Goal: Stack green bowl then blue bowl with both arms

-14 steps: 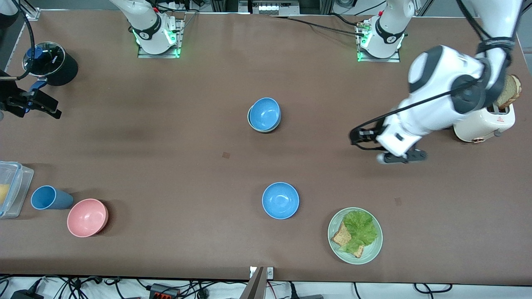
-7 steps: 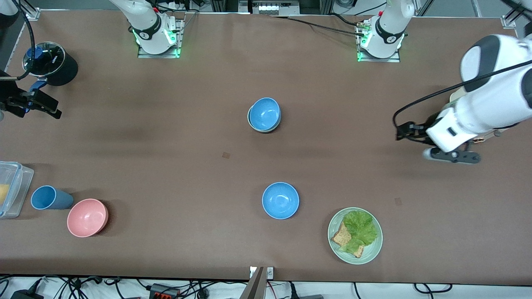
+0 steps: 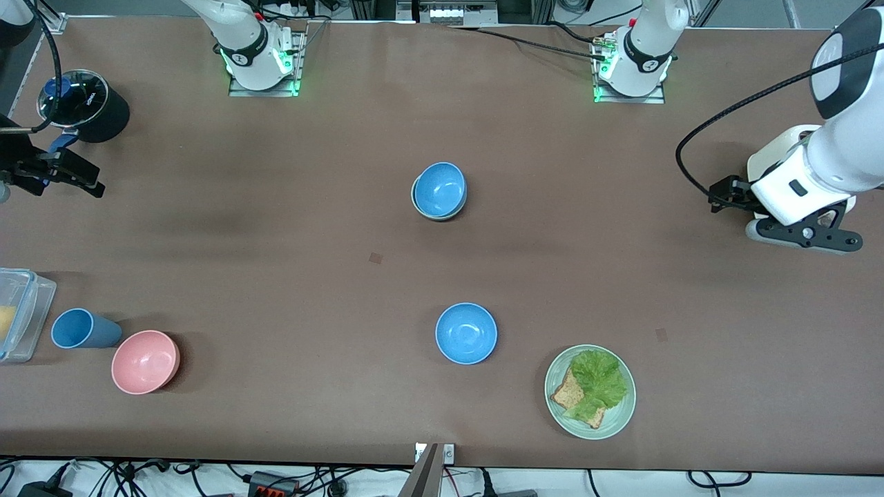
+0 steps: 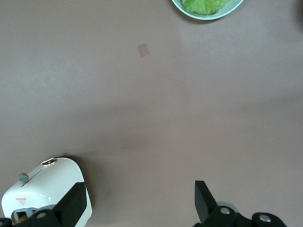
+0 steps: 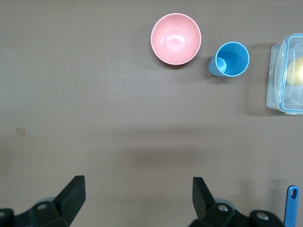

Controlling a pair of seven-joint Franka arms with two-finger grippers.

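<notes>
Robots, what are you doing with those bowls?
Nothing is being held right now. A blue bowl sits inside the green bowl in the middle of the table, so the stack looks done. The left pincer hangs open over the toaster at its end. The right pincer waits open at the other end, near the black pot.

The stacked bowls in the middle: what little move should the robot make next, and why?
Probably none beyond parking. The blue bowl already sits inside the green bowl at mid-table. The left end effector hangs open and empty beside the toaster; the right end effector waits open near the black pot. I'd just settle the left arm at rest.
</notes>
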